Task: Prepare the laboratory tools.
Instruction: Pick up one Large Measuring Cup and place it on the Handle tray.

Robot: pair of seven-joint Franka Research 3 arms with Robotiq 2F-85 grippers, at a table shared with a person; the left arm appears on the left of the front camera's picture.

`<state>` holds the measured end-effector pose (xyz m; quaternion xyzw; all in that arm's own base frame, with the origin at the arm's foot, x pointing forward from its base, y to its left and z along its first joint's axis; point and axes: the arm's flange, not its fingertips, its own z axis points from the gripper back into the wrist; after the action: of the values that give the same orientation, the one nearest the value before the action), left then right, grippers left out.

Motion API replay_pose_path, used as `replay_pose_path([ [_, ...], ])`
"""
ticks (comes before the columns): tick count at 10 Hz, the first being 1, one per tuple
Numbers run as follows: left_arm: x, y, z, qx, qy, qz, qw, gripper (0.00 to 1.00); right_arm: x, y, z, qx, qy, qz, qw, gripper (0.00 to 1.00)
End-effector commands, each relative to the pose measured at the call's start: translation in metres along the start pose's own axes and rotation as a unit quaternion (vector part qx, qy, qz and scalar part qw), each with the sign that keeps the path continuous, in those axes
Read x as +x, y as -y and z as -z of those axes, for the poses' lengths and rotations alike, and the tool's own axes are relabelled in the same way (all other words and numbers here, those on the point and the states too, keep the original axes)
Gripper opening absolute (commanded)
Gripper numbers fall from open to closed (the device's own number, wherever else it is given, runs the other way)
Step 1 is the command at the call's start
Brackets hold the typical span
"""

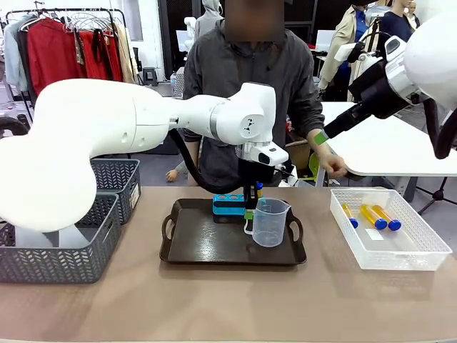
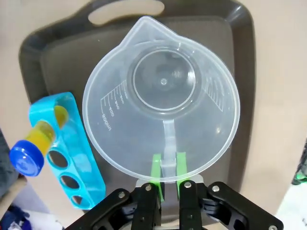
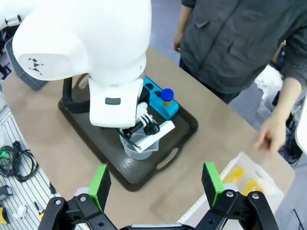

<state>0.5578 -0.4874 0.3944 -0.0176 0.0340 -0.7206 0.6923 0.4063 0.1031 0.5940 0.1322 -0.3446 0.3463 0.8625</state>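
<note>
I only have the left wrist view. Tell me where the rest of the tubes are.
Observer: Three tubes lie in a white basket at the right end of the table.
Operator: Report the right gripper.
Observer: The right gripper is open and empty, held high above the table.
Operator: Check the person's hands.
Observer: One hand hangs just beyond the far edge, behind the white basket, and looks empty.
</note>
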Motion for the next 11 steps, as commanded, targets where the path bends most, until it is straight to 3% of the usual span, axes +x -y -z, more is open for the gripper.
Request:
replay_pose_path([
  [1, -0.001, -0.01, -0.001, 0.014, 0.006, 0.017, 1.0, 0.0, 0.002, 0.0, 0.0, 0.004, 0.003, 0.005, 1.0, 1.0],
  [6, -0.008, -0.001, -0.014, 0.02, 0.021, 0.018, 0.999, 0.96, 0.002, 0.0, 0.0, 0.004, 0.003, 0.005, 1.0, 1.0],
  [7, -0.011, 0.002, -0.018, 0.018, 0.022, 0.018, 0.999, 1.0, 0.002, 0.0, 0.0, 0.004, 0.003, 0.005, 1.0, 1.0],
  [11, -0.025, 0.014, -0.033, 0.014, 0.036, 0.007, 0.999, 1.0, 0.002, 0.0, 0.0, 0.004, 0.003, 0.005, 1.0, 1.0],
])
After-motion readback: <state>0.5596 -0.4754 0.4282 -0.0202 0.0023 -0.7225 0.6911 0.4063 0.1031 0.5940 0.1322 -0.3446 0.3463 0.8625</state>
